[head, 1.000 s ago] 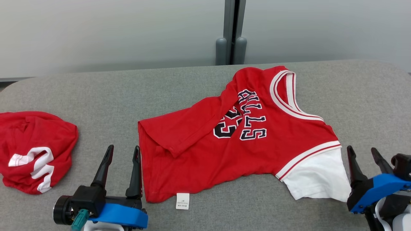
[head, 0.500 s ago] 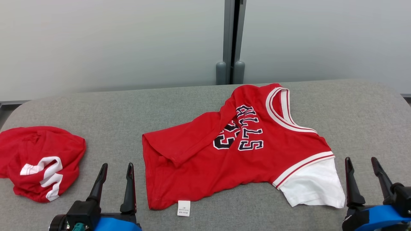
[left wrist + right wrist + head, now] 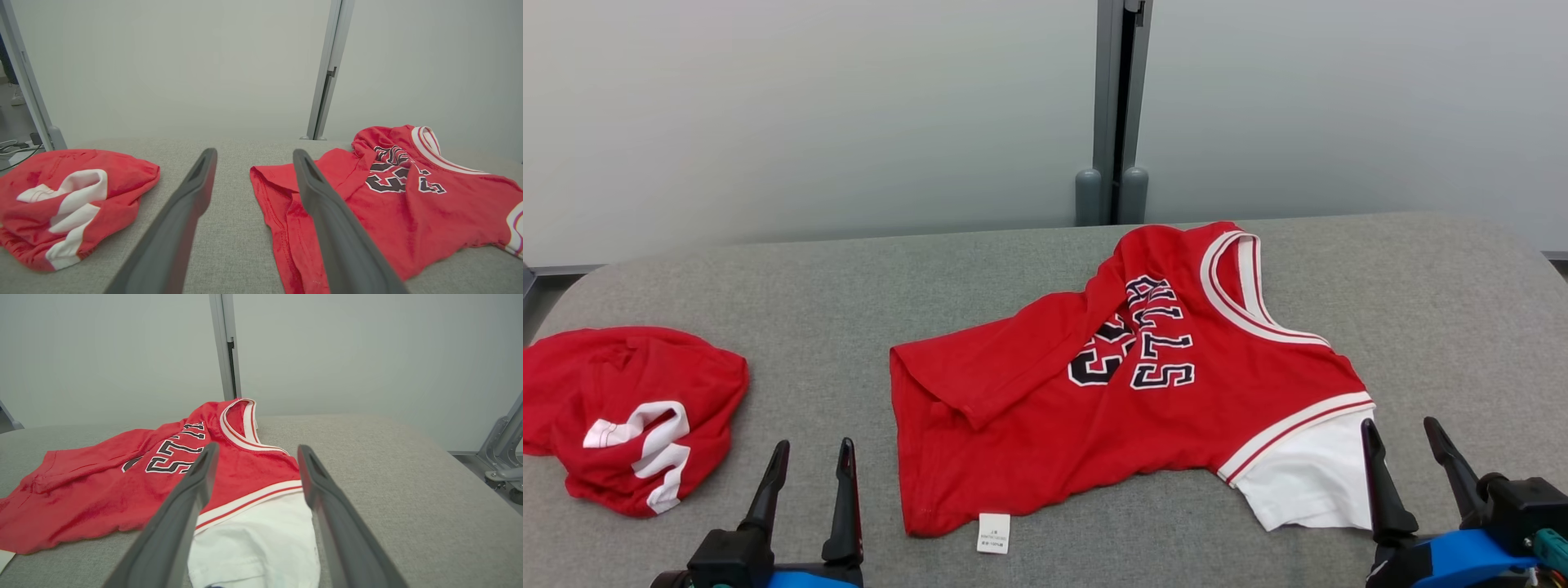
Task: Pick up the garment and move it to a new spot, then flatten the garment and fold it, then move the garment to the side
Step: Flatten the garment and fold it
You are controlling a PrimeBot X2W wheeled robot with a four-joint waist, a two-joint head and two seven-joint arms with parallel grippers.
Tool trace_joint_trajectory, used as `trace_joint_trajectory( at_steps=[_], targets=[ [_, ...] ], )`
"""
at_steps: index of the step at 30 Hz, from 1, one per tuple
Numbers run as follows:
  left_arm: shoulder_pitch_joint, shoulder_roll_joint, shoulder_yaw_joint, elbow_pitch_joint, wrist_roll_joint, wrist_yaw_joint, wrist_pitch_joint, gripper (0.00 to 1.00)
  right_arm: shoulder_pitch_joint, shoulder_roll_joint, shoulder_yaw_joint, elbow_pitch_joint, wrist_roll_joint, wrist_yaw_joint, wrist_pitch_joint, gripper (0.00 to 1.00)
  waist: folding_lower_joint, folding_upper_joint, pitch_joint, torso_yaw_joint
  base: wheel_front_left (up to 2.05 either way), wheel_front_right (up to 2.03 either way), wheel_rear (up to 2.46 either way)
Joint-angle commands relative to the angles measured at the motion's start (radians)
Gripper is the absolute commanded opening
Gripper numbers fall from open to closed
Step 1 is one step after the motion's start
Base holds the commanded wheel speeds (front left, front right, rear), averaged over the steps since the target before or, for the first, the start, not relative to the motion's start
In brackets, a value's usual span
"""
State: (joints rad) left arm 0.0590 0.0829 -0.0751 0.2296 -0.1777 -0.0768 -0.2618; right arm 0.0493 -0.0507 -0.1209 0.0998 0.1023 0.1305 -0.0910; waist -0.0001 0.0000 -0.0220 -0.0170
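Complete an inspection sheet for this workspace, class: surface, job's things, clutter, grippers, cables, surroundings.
Surface: grey fabric-covered table with rounded corners.
Job's things: red short-sleeved cloth jersey with black lettering, lying partly folded over itself; white sleeve at its near right corner; white care label at the near hem.
Clutter: crumpled red-and-white cloth garment at the table's left, apart from the jersey.
Grippers: left gripper, jaws open, empty, beside the jersey's hem; right gripper, jaws open, empty, at the white sleeve.
Cables: loose cables on the floor left of the table.
Surroundings: pale partition panels joined by a grey post; grey metal frame at the right.
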Motion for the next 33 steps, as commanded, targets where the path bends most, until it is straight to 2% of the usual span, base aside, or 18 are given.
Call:
trace_joint_trajectory(
  at_steps=[1, 14, 18, 27, 33],
  targets=[
    [0.006, -0.002, 0.001, 0.003, -0.003, 0.0, -0.005, 1.0, -0.005, 0.0, -0.003, 0.003, 0.006, 0.0, -0.007, 1.0, 0.0001, 0.0, 0.002, 0.001, 0.0, 0.0, 0.0],
    [-0.003, -0.002, -0.016, 0.025, -0.006, -0.01, 0.005, 1.0, -0.021, 0.0, -0.001, 0.012, 0.014, 0.0, -0.002, 1.0, 0.0001, 0.0, 0.014, 0.0, 0.0, 0.0, 0.0],
    [-0.013, 0.003, -0.045, 0.05, -0.026, -0.025, 0.083, 1.0, -0.011, 0.0, 0.007, -0.006, 0.024, 0.0, 0.025, 1.0, 0.0001, 0.0, 0.017, 0.0, 0.0, 0.0, 0.0],
    [-0.068, 0.014, -0.138, 0.117, -0.063, -0.044, 0.349, 1.0, 0.001, 0.0, 0.017, -0.006, 0.042, 0.0, 0.086, 1.0, 0.0001, 0.0, 0.043, 0.006, 0.0, 0.0, 0.0],
    [-0.113, 0.03, -0.175, 0.167, -0.07, -0.047, 0.414, 1.0, -0.022, 0.0, 0.027, 0.011, 0.051, 0.0, 0.083, 1.0, 0.0001, 0.0, 0.067, -0.004, 0.0, 0.0, 0.0]
  ],
)
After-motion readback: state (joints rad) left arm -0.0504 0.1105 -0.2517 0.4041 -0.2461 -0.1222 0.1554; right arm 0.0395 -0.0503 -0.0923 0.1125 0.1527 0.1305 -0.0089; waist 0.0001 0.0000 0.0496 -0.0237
